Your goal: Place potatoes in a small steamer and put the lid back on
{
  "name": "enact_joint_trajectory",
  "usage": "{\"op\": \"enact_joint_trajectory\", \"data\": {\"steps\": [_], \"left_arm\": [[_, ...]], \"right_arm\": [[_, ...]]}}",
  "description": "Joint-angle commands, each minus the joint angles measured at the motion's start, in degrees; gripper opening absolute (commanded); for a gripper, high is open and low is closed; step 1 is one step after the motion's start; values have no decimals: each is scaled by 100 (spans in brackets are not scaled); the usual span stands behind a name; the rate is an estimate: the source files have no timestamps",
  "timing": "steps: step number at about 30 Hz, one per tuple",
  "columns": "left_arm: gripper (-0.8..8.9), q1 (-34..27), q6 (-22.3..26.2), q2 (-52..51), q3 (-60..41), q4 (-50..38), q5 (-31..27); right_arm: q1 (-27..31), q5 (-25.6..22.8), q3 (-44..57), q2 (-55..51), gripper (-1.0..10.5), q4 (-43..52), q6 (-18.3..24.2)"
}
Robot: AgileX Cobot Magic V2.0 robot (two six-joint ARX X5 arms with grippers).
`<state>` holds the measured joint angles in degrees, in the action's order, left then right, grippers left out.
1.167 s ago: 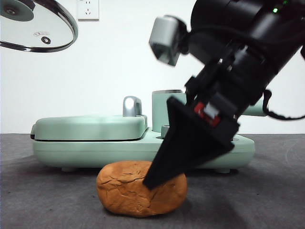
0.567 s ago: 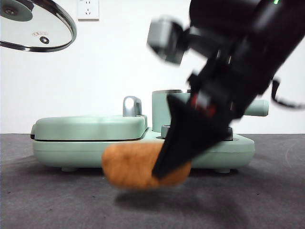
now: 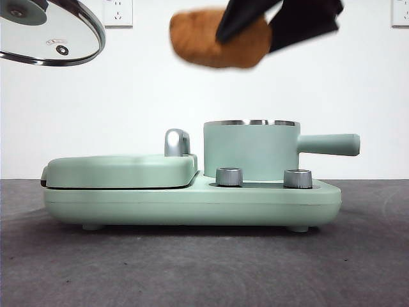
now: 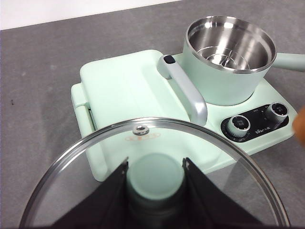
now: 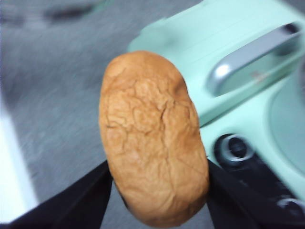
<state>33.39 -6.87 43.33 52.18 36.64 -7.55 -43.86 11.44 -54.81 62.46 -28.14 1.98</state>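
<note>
The potato (image 3: 214,39) hung high in the air in the front view, near the top edge, clamped between the black jaws of the right gripper (image 3: 255,22), above and a little to the griddle side of the steamer (image 3: 250,150). In the right wrist view the potato (image 5: 152,138) filled the middle, its cracked orange-brown skin plain to see, with one jaw pressed against each side; the picture behind it was blurred, showing the mint-green appliance (image 5: 238,57) with a steel handle (image 5: 248,59) and a dial (image 5: 234,149). The steamer stood open on the appliance's far end, its steel rim uncovered and its straight side handle (image 3: 329,144) pointing away from the griddle cover (image 3: 121,171). In the left wrist view the steamer (image 4: 228,62) showed a bare steel inside with nothing in it. The lid (image 3: 51,33) hung in the air at the upper corner of the front view, tilted, well apart from the steamer. The left gripper (image 4: 156,181) held it, jaws closed on the mint-green knob (image 4: 156,174), with the glass disc (image 4: 86,171) and its steel rim spread around them. The appliance sat on the grey worktop (image 3: 204,268), two dials (image 3: 230,176) on its front beside the steamer.
</note>
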Motion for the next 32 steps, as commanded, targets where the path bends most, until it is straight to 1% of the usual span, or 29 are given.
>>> {"op": "enact_joint_trajectory", "data": {"steps": [1, 4, 11, 17, 22, 27, 32], "left_arm": [[9, 26, 35, 9, 105, -192, -20], [9, 26, 33, 9, 107, -190, -20], [9, 26, 33, 9, 105, -184, -17], [9, 26, 33, 9, 105, -177, -17], [9, 26, 33, 9, 107, -177, -17], [9, 26, 31, 9, 107, -164, -17], [9, 26, 33, 9, 105, -153, -17]], "right_arm": [[118, -262, -439, 208, 275, -251, -199], [389, -361, -863, 496, 274, -339, -195], [1108, -356, -1725, 1480, 272, -372, -136], [1582, -337, -2385, 2378, 272, -369, -33], [1840, -334, -2789, 3038, 272, -358, 199], [2009, -334, -3062, 3637, 272, -361, 214], [2083, -339, -3093, 4004, 272, -315, 214]]}}
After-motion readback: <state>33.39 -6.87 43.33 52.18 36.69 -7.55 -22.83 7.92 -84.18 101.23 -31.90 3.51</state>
